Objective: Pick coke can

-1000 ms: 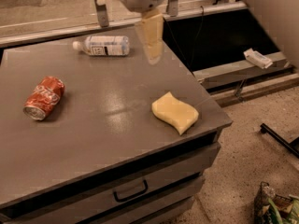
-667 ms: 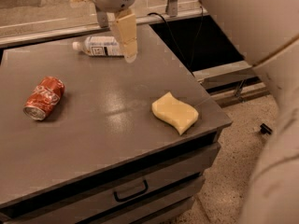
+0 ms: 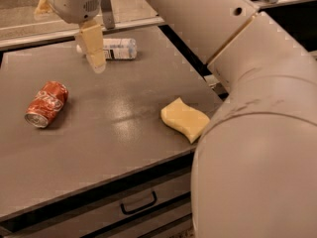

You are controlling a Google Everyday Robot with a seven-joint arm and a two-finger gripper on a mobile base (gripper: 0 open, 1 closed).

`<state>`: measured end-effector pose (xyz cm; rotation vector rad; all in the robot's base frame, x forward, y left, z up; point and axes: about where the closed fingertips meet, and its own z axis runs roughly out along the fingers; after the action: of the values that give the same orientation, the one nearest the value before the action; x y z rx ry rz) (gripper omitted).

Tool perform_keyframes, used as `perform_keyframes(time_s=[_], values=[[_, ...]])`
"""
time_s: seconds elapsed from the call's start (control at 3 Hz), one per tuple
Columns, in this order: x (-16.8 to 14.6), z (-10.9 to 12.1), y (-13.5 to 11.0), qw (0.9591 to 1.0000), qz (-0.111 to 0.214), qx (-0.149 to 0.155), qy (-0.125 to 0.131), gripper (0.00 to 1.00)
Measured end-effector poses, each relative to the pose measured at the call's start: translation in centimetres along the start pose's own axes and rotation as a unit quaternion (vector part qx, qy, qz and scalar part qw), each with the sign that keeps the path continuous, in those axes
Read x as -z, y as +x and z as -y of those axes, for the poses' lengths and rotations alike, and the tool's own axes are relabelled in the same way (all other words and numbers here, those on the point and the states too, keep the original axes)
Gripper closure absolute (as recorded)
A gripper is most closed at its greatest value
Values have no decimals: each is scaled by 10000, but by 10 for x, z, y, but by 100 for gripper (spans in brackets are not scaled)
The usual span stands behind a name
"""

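The coke can (image 3: 47,103) is red with white script and lies on its side at the left of the grey table (image 3: 124,90), its silver end facing the front. My gripper (image 3: 69,37) hangs above the table's back left, behind and to the right of the can, well apart from it. Its jaws are open and empty. One yellowish finger (image 3: 94,48) points down near the bottle; the other (image 3: 42,7) shows at the top left edge.
A clear plastic bottle (image 3: 113,48) with a white label lies at the back, just right of the gripper. A yellow sponge (image 3: 184,119) lies near the table's right edge. My arm (image 3: 247,108) fills the right side. A drawer handle (image 3: 138,203) is below the front edge.
The gripper has moved left over the back of the table, from right of the bottle to its left end, nearer the can. The can, bottle and sponge have not moved.
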<state>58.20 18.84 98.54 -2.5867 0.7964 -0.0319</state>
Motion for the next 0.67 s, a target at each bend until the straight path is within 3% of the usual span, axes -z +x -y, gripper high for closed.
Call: perform_keyframes(time_s=[0.67], values=[[-6, 7, -3, 9999, 80, 107, 67, 0]])
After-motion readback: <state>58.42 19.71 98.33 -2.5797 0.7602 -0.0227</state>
